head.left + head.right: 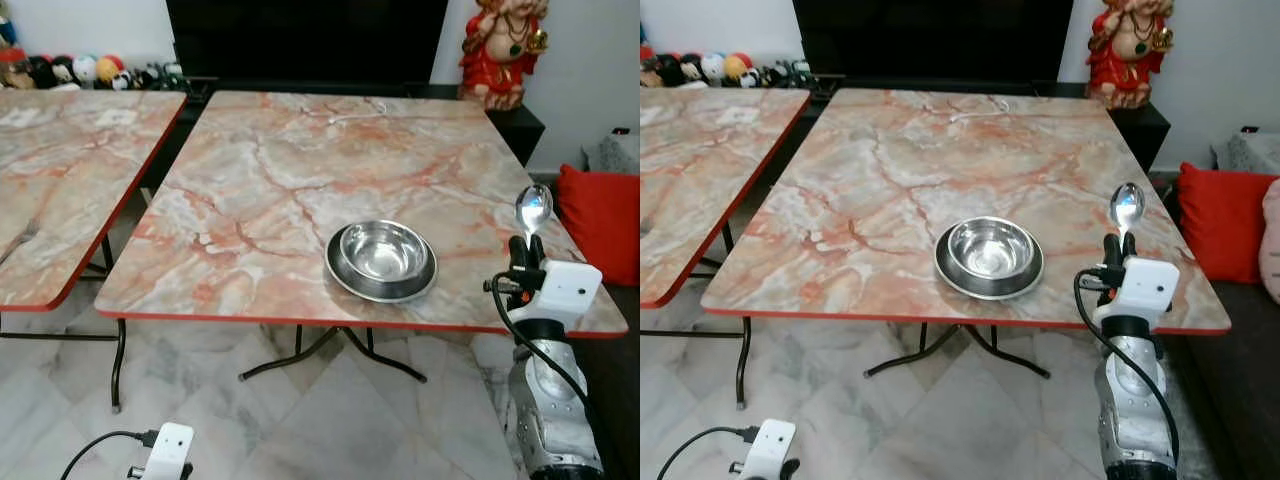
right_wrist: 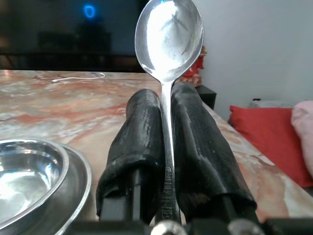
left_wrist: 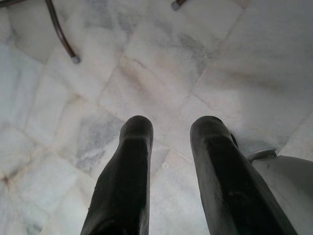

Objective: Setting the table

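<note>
Left gripper (image 3: 168,147) is hanging idle at the lower left of the head view, over the floor (image 3: 161,63), fingers parted and holding nothing.

Table (image 1: 270,170) is filling the frame centre. Bowl (image 1: 383,250) is sitting inside the plate (image 1: 342,277), lower centre-right, close to the near red edge. Bare marble is showing to the right of the plate, between it and the table's right edge.

Right gripper (image 1: 526,247) is sitting at the right of the frame, just beside the table's near right corner, clamping the spoon (image 1: 533,208) by its handle. Spoon is standing upright, head above the fingertips, apart from the plate. In the wrist view the handle is running straight down between both fingers (image 2: 195,147), so the grip looks centred.

Step in hand, as I read it: laying the spoon beside the plate.

To do it well:
- move in over the bare strip right of the plate, not over the rim
- tilt the wrist so the spoon goes flat before release
- get low first; steel on marble will bounce and slide
- keep it parallel to the plate, well in from the red edge
- open only once the handle is touching.
</note>
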Controlling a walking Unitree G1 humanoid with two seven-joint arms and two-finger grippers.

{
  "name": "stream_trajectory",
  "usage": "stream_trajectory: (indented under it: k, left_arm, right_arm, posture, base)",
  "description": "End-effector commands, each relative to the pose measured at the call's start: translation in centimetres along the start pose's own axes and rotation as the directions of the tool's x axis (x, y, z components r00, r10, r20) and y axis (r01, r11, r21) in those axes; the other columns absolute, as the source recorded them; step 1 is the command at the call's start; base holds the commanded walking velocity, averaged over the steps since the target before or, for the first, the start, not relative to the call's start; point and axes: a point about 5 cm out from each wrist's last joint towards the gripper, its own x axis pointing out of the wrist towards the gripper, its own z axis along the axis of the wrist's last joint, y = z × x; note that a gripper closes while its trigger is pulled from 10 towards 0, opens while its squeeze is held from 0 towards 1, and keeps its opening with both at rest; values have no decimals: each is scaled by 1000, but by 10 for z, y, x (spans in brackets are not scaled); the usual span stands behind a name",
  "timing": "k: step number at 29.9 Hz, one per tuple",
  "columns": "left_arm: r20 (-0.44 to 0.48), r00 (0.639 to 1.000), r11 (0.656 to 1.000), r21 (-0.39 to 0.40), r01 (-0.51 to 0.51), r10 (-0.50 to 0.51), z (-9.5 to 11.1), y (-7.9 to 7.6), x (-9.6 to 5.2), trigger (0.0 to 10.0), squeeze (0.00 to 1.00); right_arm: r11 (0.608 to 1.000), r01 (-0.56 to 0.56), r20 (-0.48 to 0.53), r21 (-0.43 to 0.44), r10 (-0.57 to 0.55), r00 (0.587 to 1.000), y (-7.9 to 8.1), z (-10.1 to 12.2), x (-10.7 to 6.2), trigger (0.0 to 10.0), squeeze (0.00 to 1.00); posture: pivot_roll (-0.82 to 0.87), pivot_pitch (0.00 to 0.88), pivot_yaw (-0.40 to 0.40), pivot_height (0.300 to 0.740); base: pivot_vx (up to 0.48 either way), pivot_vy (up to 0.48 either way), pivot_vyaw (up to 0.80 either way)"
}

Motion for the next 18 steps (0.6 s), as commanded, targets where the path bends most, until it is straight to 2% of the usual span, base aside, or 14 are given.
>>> stream_trajectory:
  k: [1, 18]
  left_arm:
    - [-17, 1000, 1000, -11, 3, -3, -5, 3, -1, 10000, 0]
    - [-22, 1000, 1000, -11, 5, -5, -5, 4, -1, 10000, 0]
  right_arm:
    - [1000, -8, 16, 13, 7, 1000, 4, 3, 2, 10000, 0]
    - [1000, -19, 7, 24, 19, 1000, 11, 1, 1, 10000, 0]
  posture:
    - [62, 0, -25, 740]
    - [62, 0, -26, 740]
  base:
    - [0, 0, 0]
    - [362, 0, 0]
